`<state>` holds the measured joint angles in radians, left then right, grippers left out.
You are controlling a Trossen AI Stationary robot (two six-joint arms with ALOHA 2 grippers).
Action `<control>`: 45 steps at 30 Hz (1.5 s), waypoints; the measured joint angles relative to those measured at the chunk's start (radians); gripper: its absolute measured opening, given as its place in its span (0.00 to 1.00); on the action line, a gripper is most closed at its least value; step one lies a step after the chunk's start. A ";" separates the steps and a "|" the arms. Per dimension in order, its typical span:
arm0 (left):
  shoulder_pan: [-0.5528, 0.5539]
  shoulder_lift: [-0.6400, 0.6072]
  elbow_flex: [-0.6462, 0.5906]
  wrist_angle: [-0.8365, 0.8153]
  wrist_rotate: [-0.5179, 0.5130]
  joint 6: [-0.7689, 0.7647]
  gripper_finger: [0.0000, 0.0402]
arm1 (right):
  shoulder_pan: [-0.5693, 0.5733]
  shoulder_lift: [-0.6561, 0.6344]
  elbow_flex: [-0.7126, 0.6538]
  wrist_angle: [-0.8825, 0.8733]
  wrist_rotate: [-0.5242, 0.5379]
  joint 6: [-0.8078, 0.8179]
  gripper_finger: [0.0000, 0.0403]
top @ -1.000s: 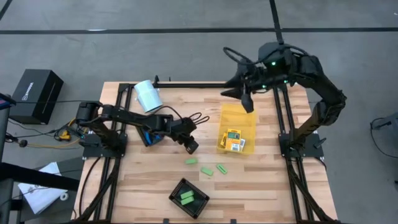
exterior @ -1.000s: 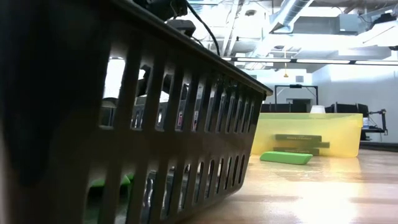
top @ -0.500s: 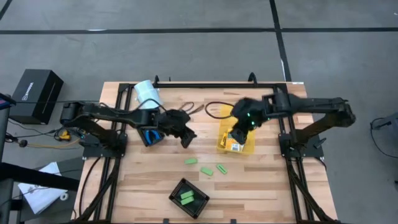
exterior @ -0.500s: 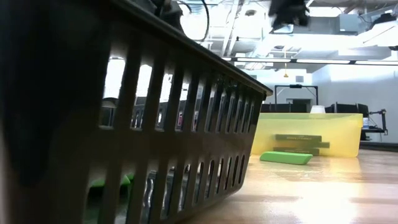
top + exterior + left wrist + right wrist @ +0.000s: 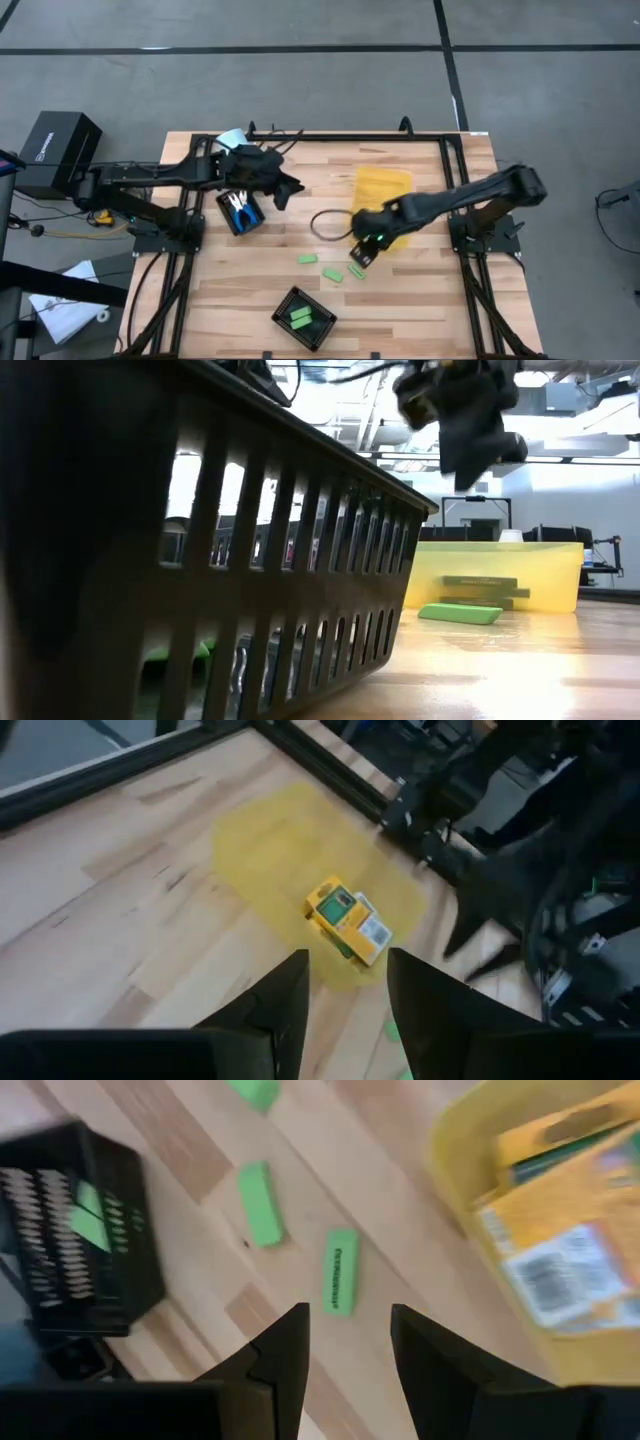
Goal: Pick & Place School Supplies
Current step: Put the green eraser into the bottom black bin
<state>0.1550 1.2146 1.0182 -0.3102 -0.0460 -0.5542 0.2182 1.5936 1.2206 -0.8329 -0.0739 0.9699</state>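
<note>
Above the loose green pieces near the middle of the table, the right gripper [image 5: 360,255] hung with its fingers [image 5: 285,1355] parted and nothing between them. In the right wrist view one green piece [image 5: 340,1271] lay just ahead of the fingers, a second [image 5: 260,1203] near it, and a third at the edge of the picture. The step in hand seemed to be picking one of these. To do it well, I think the gripper should come down over one piece only, with the fingers across its short side, and close before lifting.

The pieces were small, flat, oblong and bright green, lying apart on the wood. More green ones lay already in the black tray [image 5: 303,318]. The yellow packs [image 5: 560,1230] sat in the yellow bin [image 5: 384,185], just beside the right arm.

The left gripper [image 5: 283,192] was over the back left part of the table, fingers [image 5: 285,1005] apart and empty, near a second black tray with blue-handled pliers [image 5: 238,208].
</note>
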 joint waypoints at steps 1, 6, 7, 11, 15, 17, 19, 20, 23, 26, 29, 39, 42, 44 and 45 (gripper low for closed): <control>0.005 0.001 0.000 -0.005 0.010 0.000 0.33 | 0.007 0.036 0.008 0.004 -0.006 0.000 0.33; 0.008 0.003 0.000 -0.008 0.078 -0.001 0.33 | 0.012 0.201 0.058 0.011 -0.035 -0.001 0.35; 0.006 0.004 0.000 -0.010 0.080 -0.001 0.33 | 0.010 0.225 0.064 0.026 -0.038 -0.001 0.35; -0.006 0.004 0.000 -0.018 0.097 0.000 0.33 | 0.011 0.314 0.079 0.079 -0.058 0.000 0.39; -0.006 0.004 -0.001 -0.035 0.145 0.000 0.33 | 0.012 0.372 0.094 0.101 -0.064 -0.005 0.42; -0.006 0.004 -0.001 -0.046 0.149 0.000 0.33 | 0.010 0.392 0.100 0.114 -0.066 -0.005 0.43; -0.006 0.004 -0.001 -0.056 0.150 0.000 0.33 | 0.008 0.393 0.100 0.106 -0.063 -0.015 0.44; -0.006 0.004 -0.001 -0.057 0.150 0.000 0.33 | 0.009 0.393 0.100 0.113 -0.062 -0.017 0.45; -0.006 0.004 -0.001 -0.062 0.150 0.000 0.33 | 0.010 0.392 0.100 0.107 -0.057 -0.031 0.45; -0.006 0.004 -0.001 -0.065 0.150 0.000 0.33 | 0.010 0.390 0.100 0.099 -0.056 -0.038 0.44; -0.006 0.004 -0.001 -0.065 0.149 0.000 0.33 | 0.013 0.390 0.099 0.071 -0.052 -0.037 0.44; 0.003 0.004 -0.001 -0.066 0.143 0.053 0.33 | 0.016 0.388 0.060 0.074 -0.053 -0.011 0.42; 0.004 0.004 -0.001 -0.065 0.143 0.057 0.33 | 0.014 0.386 0.051 0.085 -0.035 -0.001 0.42; 0.004 0.004 -0.001 -0.065 0.143 0.080 0.33 | 0.010 0.385 0.043 0.091 -0.034 0.001 0.42; 0.004 0.004 -0.001 -0.065 0.143 0.091 0.33 | 0.010 0.384 0.034 0.097 -0.034 0.003 0.42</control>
<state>0.1585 1.2190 1.0176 -0.3756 0.0975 -0.4627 0.2283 1.9776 1.2551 -0.7356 -0.1083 0.9732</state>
